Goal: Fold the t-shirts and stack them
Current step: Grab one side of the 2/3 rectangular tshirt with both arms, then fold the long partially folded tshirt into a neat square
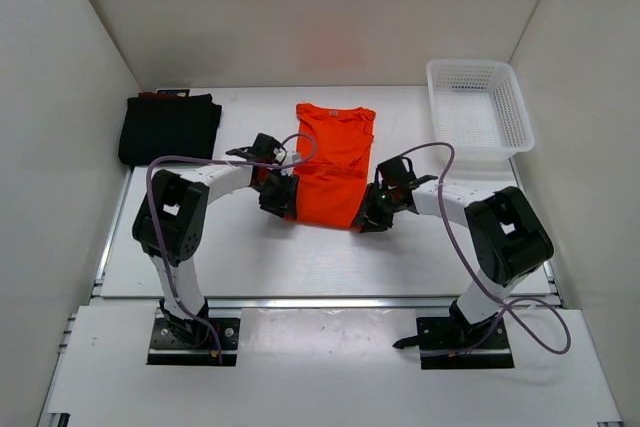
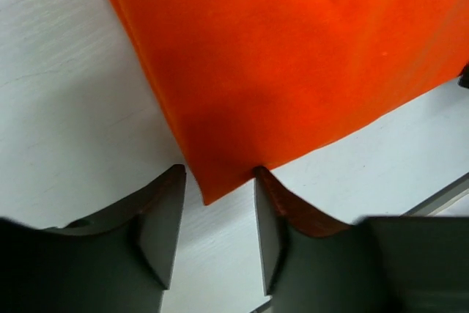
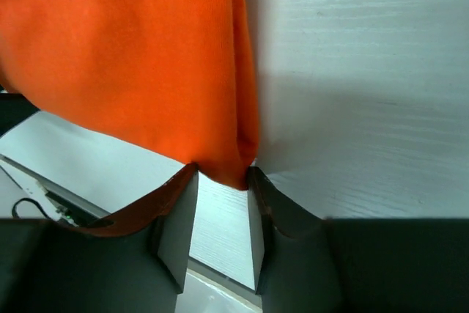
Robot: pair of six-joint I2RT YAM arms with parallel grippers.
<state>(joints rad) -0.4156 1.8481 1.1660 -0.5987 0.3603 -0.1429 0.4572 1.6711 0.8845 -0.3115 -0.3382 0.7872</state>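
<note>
Now finding the orange t-shirt (image 1: 335, 162) lying at the middle of the white table (image 1: 240, 257), collar toward the far wall, sides turned in over the body. Seeing both arms reaching in at its near hem.

Finding the left gripper (image 1: 278, 195) sitting low at the near left corner of the shirt. Reading its jaws, from the left wrist view, as standing partly apart around that corner: cloth tip lying between the fingers (image 2: 165, 218), touching one pad and leaving a strip of bare table beside the other. Not pinching yet.

Finding the right gripper (image 1: 375, 209) sitting at the near right corner. Reading its jaws as narrow, with the doubled corner filling the mouth and touching both fingertips (image 3: 179, 210). Not managing to tell whether clamping the cloth or merely resting against it.

Noting a folded black t-shirt (image 1: 170, 127) lying at the far left corner of the table, well apart from the orange one, with a sliver of dark red cloth (image 1: 152, 95) showing at its far edge. Noting a white mesh basket (image 1: 520, 117) standing at the far right.
</note>
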